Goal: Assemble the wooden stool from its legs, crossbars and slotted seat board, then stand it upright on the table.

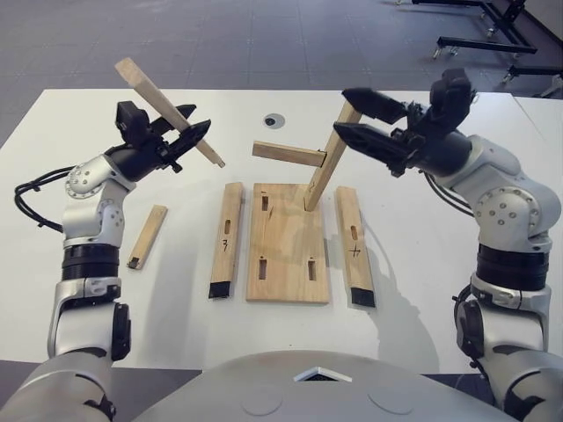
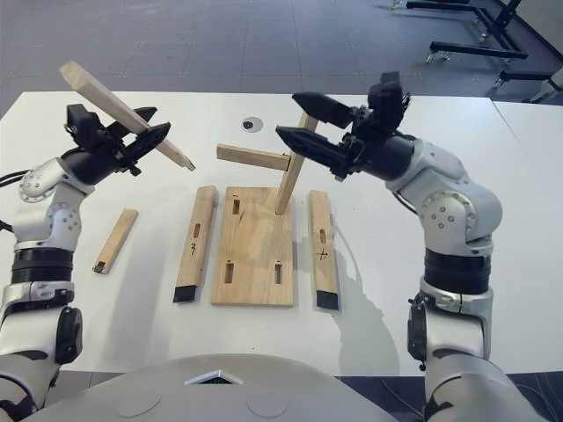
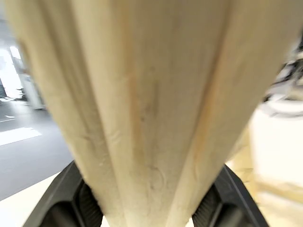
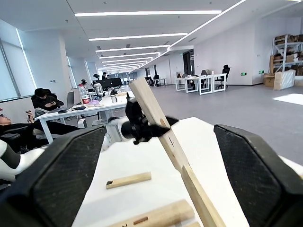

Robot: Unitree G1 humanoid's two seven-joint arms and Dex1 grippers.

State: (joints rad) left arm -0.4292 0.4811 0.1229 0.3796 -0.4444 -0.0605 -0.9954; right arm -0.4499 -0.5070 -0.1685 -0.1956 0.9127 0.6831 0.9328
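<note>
The slotted seat board (image 1: 288,264) lies flat at the table's middle. One wooden leg (image 1: 327,167) stands tilted in its far right slot, with a crossbar (image 1: 288,154) sticking out to the left. My right gripper (image 1: 343,112) is open, its fingers above the top of that leg (image 4: 166,142) without touching it. Raised over the left of the table, my left gripper (image 1: 193,123) is shut on another leg (image 1: 145,85), held slanting in the air; that leg (image 3: 151,104) runs between its fingers (image 3: 71,198). Two more legs (image 1: 226,237) (image 1: 354,244) lie flat beside the board.
A short crossbar (image 1: 147,236) lies on the table at the left, below my left arm. A round cable hole (image 1: 274,120) sits near the table's far edge. Wheeled metal frames (image 1: 479,44) stand on the floor beyond the far right corner.
</note>
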